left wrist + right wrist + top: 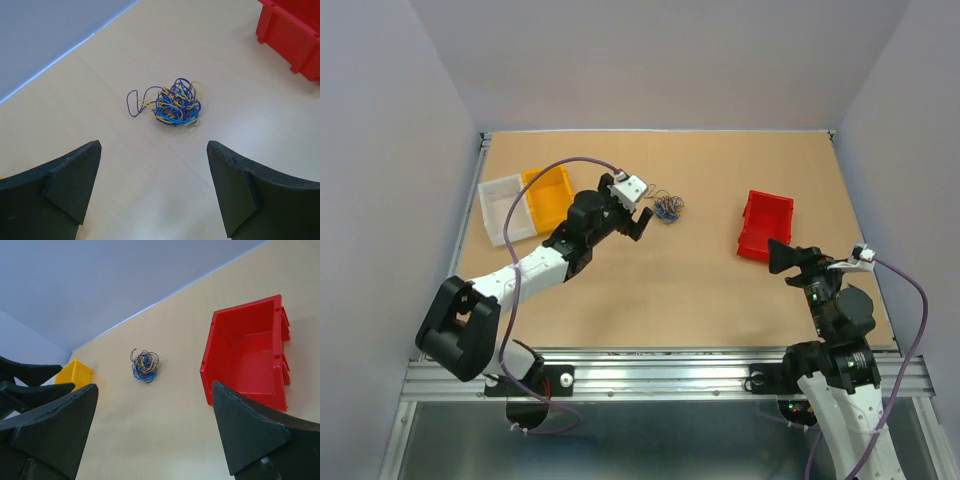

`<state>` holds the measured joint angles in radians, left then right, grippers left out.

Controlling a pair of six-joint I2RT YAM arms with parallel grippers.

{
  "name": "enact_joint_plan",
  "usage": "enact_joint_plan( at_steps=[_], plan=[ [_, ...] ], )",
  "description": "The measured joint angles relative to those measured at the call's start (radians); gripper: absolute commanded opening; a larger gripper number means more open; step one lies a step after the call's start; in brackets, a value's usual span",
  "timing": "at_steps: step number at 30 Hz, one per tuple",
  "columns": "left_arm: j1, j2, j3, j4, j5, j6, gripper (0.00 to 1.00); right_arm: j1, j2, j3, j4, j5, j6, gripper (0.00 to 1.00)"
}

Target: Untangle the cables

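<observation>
Nearest, at the right front of the table (pixel 700 310), the right gripper (pixel 783 257) hangs with its jaws spread wide and grips nothing. Just beyond it sits the red bin (pixel 765 200), its open side turned up.

Further in, the left arm reaches diagonally from its base toward the middle of the board. The left gripper (pixel 154 145) is also wide open and points at the cables (pixel 172 102) but stops just short of them, not touching.

The cables lie on the bare tabletop as one small tangled clump of thin blue, dark purple and yellow-orange strands. In the left wrist view a single dark loop straggles out to the left. The clump rests well apart from the red bin, between it and the yellow bin (pixel 548 195).

On the far left, the yellow bin stands against a pale translucent bin (pixel 503 212) — the two side by side.
</observation>
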<state>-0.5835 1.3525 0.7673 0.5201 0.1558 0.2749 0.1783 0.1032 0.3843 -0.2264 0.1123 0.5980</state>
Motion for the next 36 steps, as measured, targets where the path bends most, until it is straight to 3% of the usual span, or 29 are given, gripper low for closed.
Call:
enact_joint_plan(
  at_steps=[6, 11, 16, 17, 20, 21, 24, 25, 30, 36],
  plan=[
    [-0.034, 0.216, 0.159, -0.046, -0.069, 0.004, 0.98, 0.0, -0.012, 0.0, -0.003, 0.001, 0.0, 1.0],
    [-0.039, 0.493, 0.422, -0.166, -0.108, -0.008, 0.96, 0.0, -0.014, 0.003, -0.009, 0.0, 0.0, 1.0],
    [-0.039, 0.658, 0.579, -0.294, -0.113, -0.019, 0.89, 0.0, -0.027, 0.013, -0.014, 0.0, 0.0, 1.0],
    [-0.039, 0.682, 0.605, -0.319, -0.112, -0.019, 0.86, 0.0, -0.031, 0.014, -0.013, 0.0, 0.0, 1.0],
    [-0.039, 0.73, 0.65, -0.372, -0.098, -0.023, 0.58, 0.0, -0.037, 0.016, -0.014, 0.0, 0.0, 1.0],
    [-0.039, 0.739, 0.657, -0.386, -0.09, -0.023, 0.35, 0.0, -0.037, 0.016, -0.016, 0.0, 0.0, 1.0],
    [-0.039, 0.76, 0.693, -0.443, -0.069, -0.019, 0.05, 0.0, -0.031, 0.016, -0.017, -0.009, -0.005, 1.0],
    [-0.039, 0.76, 0.697, -0.453, -0.064, -0.011, 0.0, 0.0, -0.011, 0.019, -0.016, -0.026, -0.01, 1.0],
    [-0.037, 0.738, 0.667, -0.46, 0.013, 0.004, 0.0, 0.0, 0.231, 0.05, 0.026, -0.145, -0.06, 1.0],
    [-0.037, 0.557, 0.501, -0.48, 0.133, 0.011, 0.0, 0.0, 0.492, 0.035, 0.205, -0.267, -0.079, 0.86]
  ],
)
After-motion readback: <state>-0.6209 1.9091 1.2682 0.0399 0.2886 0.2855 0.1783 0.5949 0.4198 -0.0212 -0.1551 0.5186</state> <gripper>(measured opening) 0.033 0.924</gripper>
